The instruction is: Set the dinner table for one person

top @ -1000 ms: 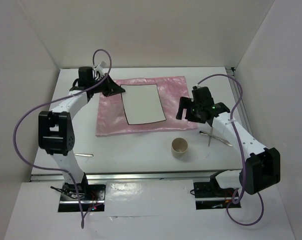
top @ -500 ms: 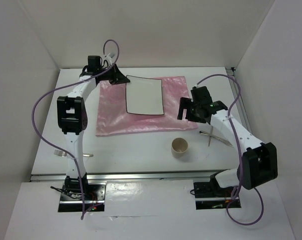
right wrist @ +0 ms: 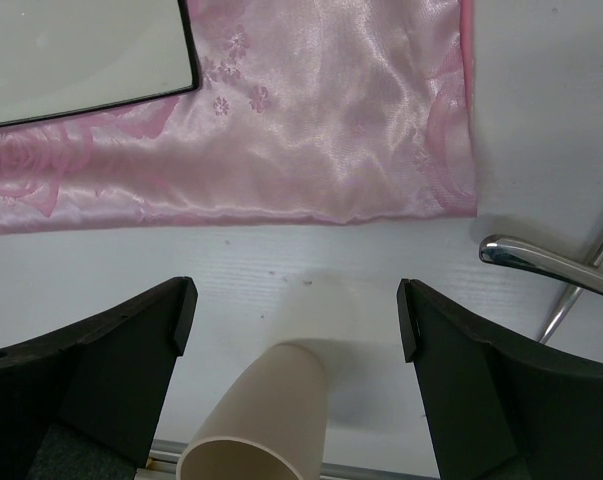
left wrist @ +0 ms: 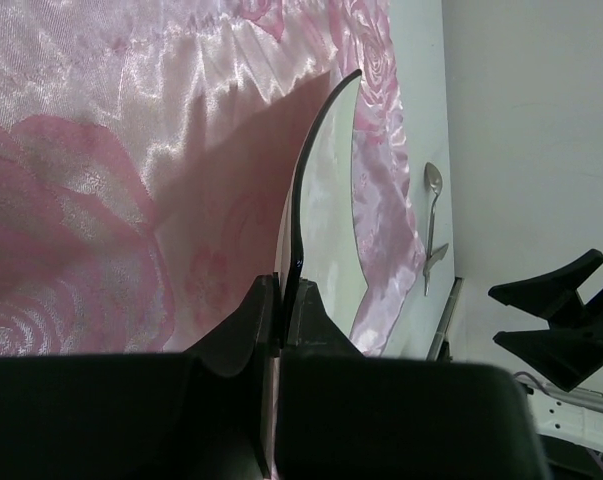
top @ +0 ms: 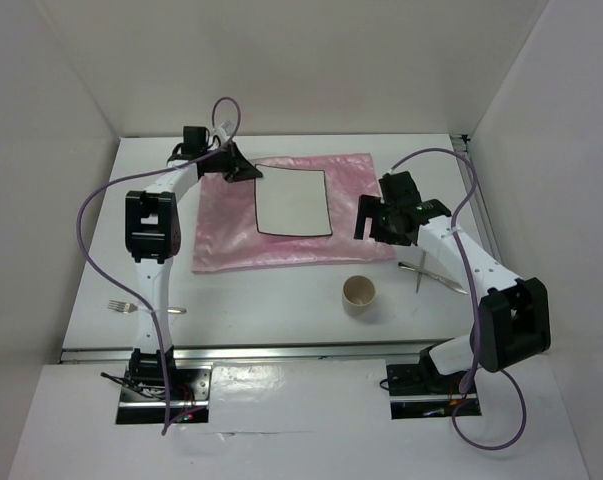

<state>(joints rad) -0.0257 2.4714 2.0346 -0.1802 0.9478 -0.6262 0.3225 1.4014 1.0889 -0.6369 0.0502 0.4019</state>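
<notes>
Pink satin cloth (top: 353,180) lay on the white tabletop (top: 271,310), which spread beneath both arms. The left tool (left wrist: 279,300) was clamped tight on the far-left corner of the dark-rimmed plate (top: 293,200), seen only edge-on from its wrist. The right tool (right wrist: 296,320) hung wide open and empty near the beige cup (right wrist: 266,415), which was cropped at the frame's bottom.

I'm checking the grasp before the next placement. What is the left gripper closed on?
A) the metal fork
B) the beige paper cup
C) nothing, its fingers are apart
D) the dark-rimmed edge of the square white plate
D: the left wrist view shows the left gripper pinched shut on the dark rim of the square white plate, over the shiny pink cloth.
</notes>
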